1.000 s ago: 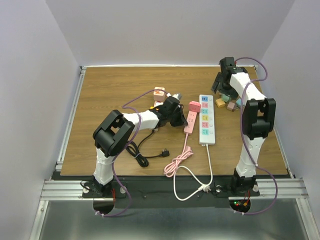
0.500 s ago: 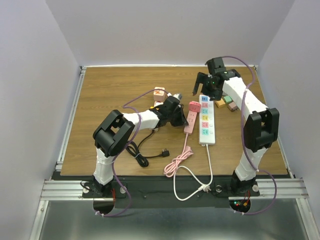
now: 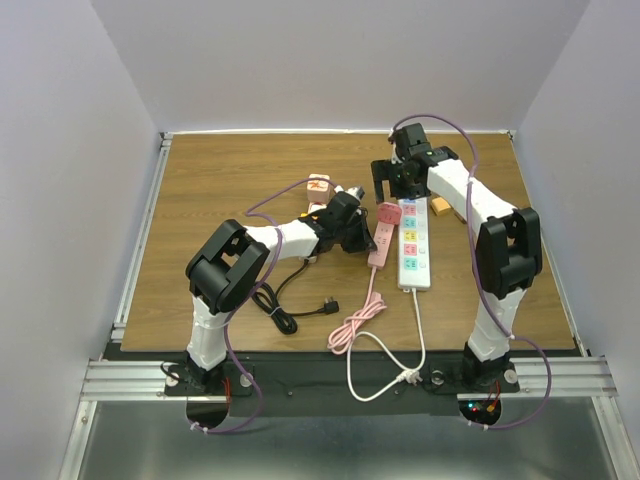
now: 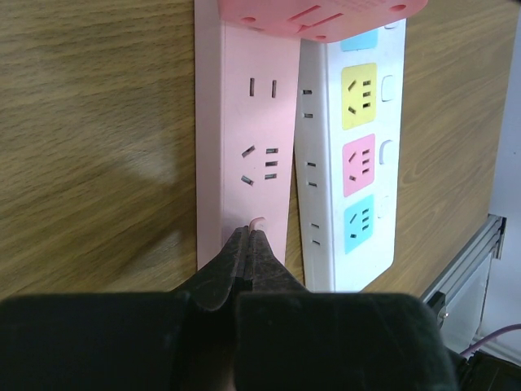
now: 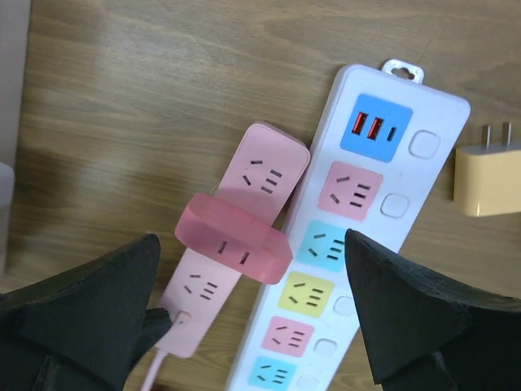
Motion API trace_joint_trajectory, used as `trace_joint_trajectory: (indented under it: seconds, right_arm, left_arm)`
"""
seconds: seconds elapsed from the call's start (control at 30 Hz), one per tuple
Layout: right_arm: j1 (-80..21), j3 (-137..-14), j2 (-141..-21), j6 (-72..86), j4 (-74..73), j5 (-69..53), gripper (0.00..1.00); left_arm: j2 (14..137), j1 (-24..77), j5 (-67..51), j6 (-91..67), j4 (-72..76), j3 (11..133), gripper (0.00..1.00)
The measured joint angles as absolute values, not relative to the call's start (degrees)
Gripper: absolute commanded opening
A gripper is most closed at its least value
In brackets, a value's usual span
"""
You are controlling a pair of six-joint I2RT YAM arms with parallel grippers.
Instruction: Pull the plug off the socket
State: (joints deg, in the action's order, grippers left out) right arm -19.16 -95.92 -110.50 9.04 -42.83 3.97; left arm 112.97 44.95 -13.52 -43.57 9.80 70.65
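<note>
A pink plug-in adapter [image 3: 389,212] sits in the far sockets of a pink power strip [image 3: 380,243]. It also shows in the right wrist view [image 5: 234,238] on the strip [image 5: 262,173]. My right gripper [image 3: 392,183] is open and hovers above the plug, and its fingers [image 5: 89,301] stand on either side of the plug without touching it. My left gripper [image 3: 358,232] is shut and empty. Its fingertips [image 4: 242,238] rest on the cord end of the pink strip [image 4: 248,122]. The plug's edge [image 4: 321,12] shows at the top of the left wrist view.
A white multi-colour power strip [image 3: 414,240] lies right beside the pink one. A yellow adapter [image 5: 487,175] lies to its right. A pink-and-white cube [image 3: 318,186] lies behind my left gripper. A black cable [image 3: 290,312], coiled pink cord [image 3: 358,322] and white cord [image 3: 385,375] lie near the front.
My right arm has swung left from the back right corner to above the pink plug, with its gripper open. My left arm has not moved.
</note>
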Motion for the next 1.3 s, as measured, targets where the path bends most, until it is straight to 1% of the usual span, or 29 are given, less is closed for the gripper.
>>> trace_joint_trajectory:
  seconds: [0.1,0.33,0.4,0.43,0.5,0.53,0.57,0.6,0.63,0.67,0.7,0.8,0.83,0.87,1.0,1.03,1.07,1.2,1.3]
  right_arm:
    - [-19.2,-95.4,-110.5,4.4,-41.9,2.9,0.94]
    - [-19.2,-94.6,-110.6,-0.8,-40.2,-2.6,0.86]
    - [-19.2,-94.1,-110.7,-1.5,-40.0,-3.8,0.81]
    - [-19.2,-93.9,-110.7,-1.8,-40.0,-4.5,0.71]
    - [-19.2,-93.8,-111.2,-2.3,-40.0,-5.8,0.59]
    - [-19.2,-93.8,-111.4,-2.3,-40.0,-6.2,0.48]
    - [-19.2,-93.8,-111.9,-2.6,-40.0,-6.7,0.41]
    - [-19.2,-93.8,-112.2,-2.7,-39.9,-7.1,0.18]
    - [-19.2,-93.8,-112.4,-2.8,-39.6,-7.5,0.11]
    - [-19.2,-93.8,-112.4,-3.4,-39.2,-7.6,0.1]
    - [-19.2,-93.8,-112.4,-4.0,-38.5,-8.9,0.13]
    - [-19.3,-93.9,-112.9,-4.1,-38.6,-9.0,0.29]
    - [-19.3,-93.9,-113.2,-3.7,-38.8,-9.0,0.39]
    - [-19.2,-93.9,-113.6,-3.2,-38.8,-9.0,0.42]
    - [-19.2,-93.4,-114.0,-2.5,-39.9,-8.3,0.47]
    - [-19.2,-93.3,-114.0,-2.2,-40.3,-7.7,0.53]
    - [-19.2,-93.3,-114.0,-1.9,-40.6,-6.8,0.55]
    - [-19.2,-93.3,-113.9,-0.7,-41.6,-4.6,0.55]
    - [-19.2,-93.3,-113.8,0.5,-42.9,-4.0,0.44]
  left_arm:
    - [113.0,44.9,-13.5,-43.6,9.8,70.7,0.0]
    - [113.0,44.9,-13.5,-43.6,9.8,70.7,0.0]
    - [113.0,44.9,-13.5,-43.6,9.8,70.7,0.0]
    - [113.0,44.9,-13.5,-43.6,9.8,70.7,0.0]
    - [113.0,44.9,-13.5,-43.7,9.8,70.7,0.0]
    - [113.0,44.9,-13.5,-43.7,9.8,70.7,0.0]
    - [113.0,44.9,-13.5,-43.7,9.8,70.7,0.0]
    - [113.0,44.9,-13.5,-43.8,9.8,70.7,0.0]
    - [113.0,44.9,-13.5,-43.8,9.8,70.7,0.0]
    - [112.9,44.9,-13.5,-43.9,9.8,70.7,0.0]
    - [112.9,44.9,-13.5,-44.0,9.8,70.7,0.0]
    - [112.1,44.9,-13.5,-44.2,9.9,70.7,0.0]
    - [111.5,44.9,-13.5,-44.2,9.9,70.7,0.0]
    - [111.1,44.9,-13.5,-44.2,9.9,70.7,0.0]
    - [110.1,44.9,-13.5,-44.2,9.7,71.2,0.0]
    - [109.8,44.9,-13.5,-44.2,9.8,71.3,0.0]
    - [109.7,44.8,-13.5,-44.2,9.8,71.3,0.0]
    - [109.5,44.5,-13.5,-44.2,9.6,71.3,0.0]
    - [109.5,44.2,-13.5,-44.4,9.5,71.3,0.0]
